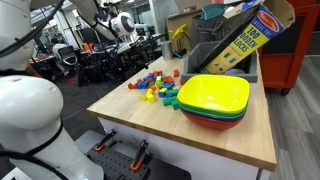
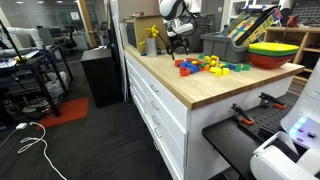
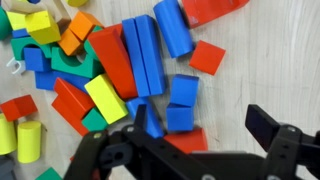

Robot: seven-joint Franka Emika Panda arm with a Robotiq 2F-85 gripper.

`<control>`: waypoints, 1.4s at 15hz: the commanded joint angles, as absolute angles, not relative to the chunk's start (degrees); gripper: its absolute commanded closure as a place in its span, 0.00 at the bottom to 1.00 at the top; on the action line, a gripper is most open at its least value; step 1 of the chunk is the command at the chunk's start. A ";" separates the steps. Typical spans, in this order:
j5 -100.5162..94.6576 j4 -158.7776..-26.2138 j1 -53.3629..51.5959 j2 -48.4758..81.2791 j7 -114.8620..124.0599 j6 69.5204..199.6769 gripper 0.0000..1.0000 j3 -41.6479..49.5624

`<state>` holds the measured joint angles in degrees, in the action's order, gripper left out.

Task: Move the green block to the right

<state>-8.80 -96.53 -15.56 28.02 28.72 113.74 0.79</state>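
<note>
A pile of coloured wooden blocks [image 1: 155,88] lies on the wooden table [image 1: 130,118]; it also shows in an exterior view [image 2: 205,66]. In the wrist view I see green blocks partly buried in the pile, one under a yellow block [image 3: 66,63] and a small one [image 3: 94,120], among blue, red, orange and yellow blocks. A green block [image 1: 172,100] lies at the pile's edge near the bowls. My gripper [image 3: 200,120] hangs open and empty above the pile, over blue cubes and a red block, touching nothing. It shows above the blocks in both exterior views [image 2: 180,38].
Stacked bowls, yellow on top [image 1: 215,95], stand next to the pile and also show in an exterior view [image 2: 275,50]. A grey bin [image 1: 215,52] and a blocks box [image 1: 248,38] stand behind. Bare wood [image 3: 270,60] lies beside the pile.
</note>
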 commanded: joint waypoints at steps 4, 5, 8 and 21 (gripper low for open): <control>-8.33 -119.75 -14.87 13.65 31.76 127.10 0.00 -0.84; -7.88 -122.84 -14.68 11.85 32.02 129.16 0.00 -1.19; -6.90 -132.46 -14.14 5.91 32.63 134.88 0.00 -2.24; 3.66 -161.92 -8.01 -23.55 19.72 133.34 0.00 -4.72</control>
